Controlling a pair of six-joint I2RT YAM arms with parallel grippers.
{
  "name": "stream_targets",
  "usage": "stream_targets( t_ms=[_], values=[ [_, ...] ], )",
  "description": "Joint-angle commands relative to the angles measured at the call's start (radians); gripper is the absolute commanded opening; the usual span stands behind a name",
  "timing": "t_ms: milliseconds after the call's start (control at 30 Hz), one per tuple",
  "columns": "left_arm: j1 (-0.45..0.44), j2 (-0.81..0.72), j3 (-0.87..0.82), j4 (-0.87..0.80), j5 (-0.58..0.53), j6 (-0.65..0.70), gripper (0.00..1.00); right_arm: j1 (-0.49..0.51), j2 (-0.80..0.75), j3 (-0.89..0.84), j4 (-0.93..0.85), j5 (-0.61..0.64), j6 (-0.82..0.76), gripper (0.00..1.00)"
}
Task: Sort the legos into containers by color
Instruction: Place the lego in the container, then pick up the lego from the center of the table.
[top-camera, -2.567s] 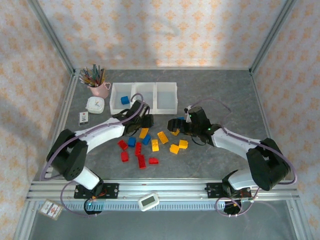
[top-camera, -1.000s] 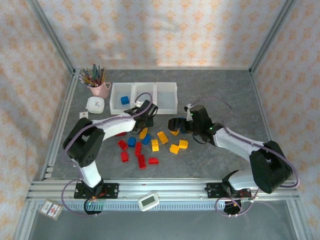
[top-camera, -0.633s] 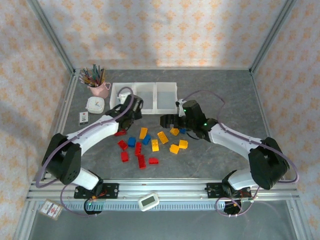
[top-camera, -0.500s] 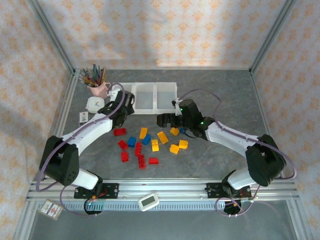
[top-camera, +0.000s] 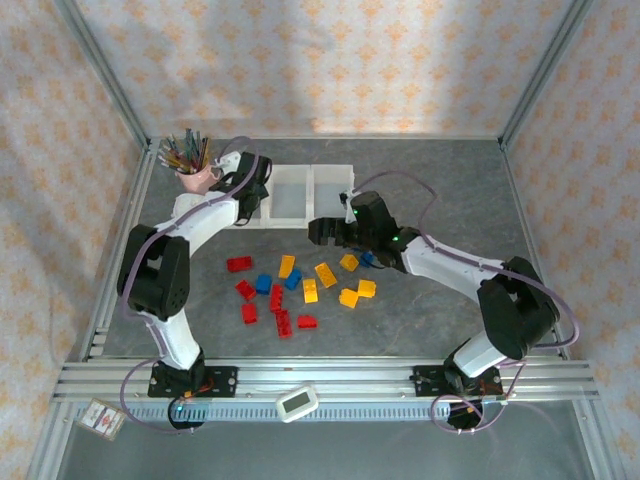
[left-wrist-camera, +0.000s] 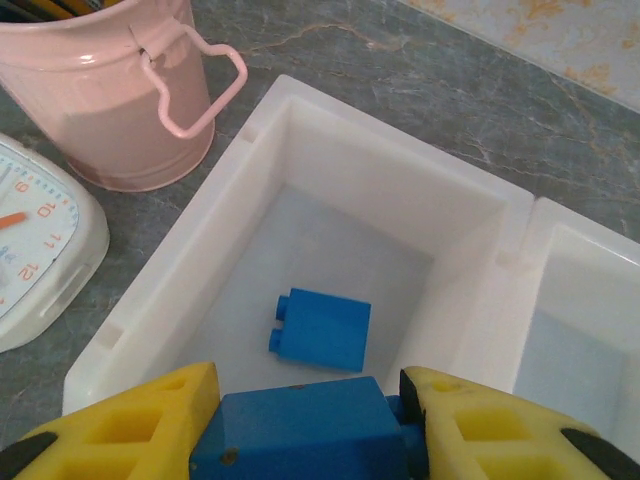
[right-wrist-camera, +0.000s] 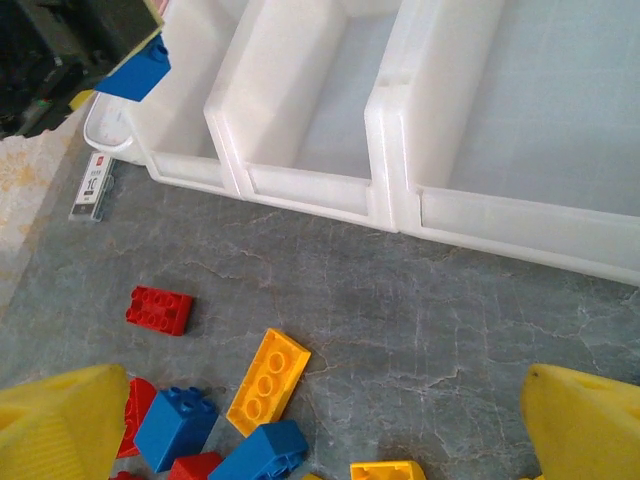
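The left end effector (left-wrist-camera: 305, 432) is clamped on a small blue plastic brick (left-wrist-camera: 300, 440), squeezed between its two yellow fingers (left-wrist-camera: 130, 430). It hangs over the near edge of the left bin (left-wrist-camera: 400, 170), the far-left one in a row of three square translucent white plastic bins (top-camera: 333, 190). On the floor of that bin lies a second blue brick (left-wrist-camera: 320, 330), flat and apart from the walls. The middle bin (left-wrist-camera: 590, 340) adjoins it on the right. In the overhead view the left end effector (top-camera: 250, 195) covers much of the left bin.

Just left of the bins stands a pink metal cup of pencils (left-wrist-camera: 110, 90), its handle turned towards the bin. Nearer, a white clock (left-wrist-camera: 30, 250) lies on the grey desk (top-camera: 440, 180), close beside the bin's left wall.

The right end effector (right-wrist-camera: 325, 425) has its yellow fingers (right-wrist-camera: 60, 430) spread wide apart with nothing between them. It hovers above the desk on the near side of the bins, over the far edge of the scattered plastic bricks (top-camera: 310, 291). In the overhead view the right end effector (top-camera: 320, 232) sits just near of the right bin. Below it lie a red oblong brick (right-wrist-camera: 160, 308), a long yellow-orange brick (right-wrist-camera: 268, 380) and a blue square brick (right-wrist-camera: 175, 425), all on the desk and outside the bins. The middle bin and the right bin (right-wrist-camera: 540, 110) hold no bricks in the parts that can be seen. The rest of the red, blue and yellow-orange bricks lie in a loose cluster between the two arms.
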Motion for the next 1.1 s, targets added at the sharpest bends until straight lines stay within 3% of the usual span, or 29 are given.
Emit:
stream_targets(
  t_ms=[0, 267, 533, 700, 900, 1067],
  values=[
    [0.026, 0.034, 0.037, -0.011, -0.048, 0.006, 0.44, 0.002, 0.008, 0.044, 0.012, 0.033, 0.001, 1.00],
    [0.039, 0.052, 0.042, -0.022, -0.055, 0.009, 0.58, -0.004, 0.025, 0.078, 0.004, 0.029, -0.012, 1.00],
    [0.039, -0.003, 0.048, -0.059, -0.051, 0.023, 0.65, -0.049, -0.003, 0.071, -0.006, 0.017, -0.005, 1.00],
    [0.019, -0.088, 0.013, -0.076, 0.015, 0.025, 0.69, -0.108, -0.050, 0.039, -0.034, 0.025, 0.014, 1.00],
    [-0.080, -0.211, -0.074, -0.086, 0.091, 0.029, 0.72, -0.170, -0.132, -0.028, -0.095, 0.054, 0.016, 1.00],
    [-0.232, -0.270, -0.125, -0.089, 0.130, -0.031, 0.73, -0.221, -0.220, -0.092, -0.165, 0.067, 0.022, 1.00]
  ],
)
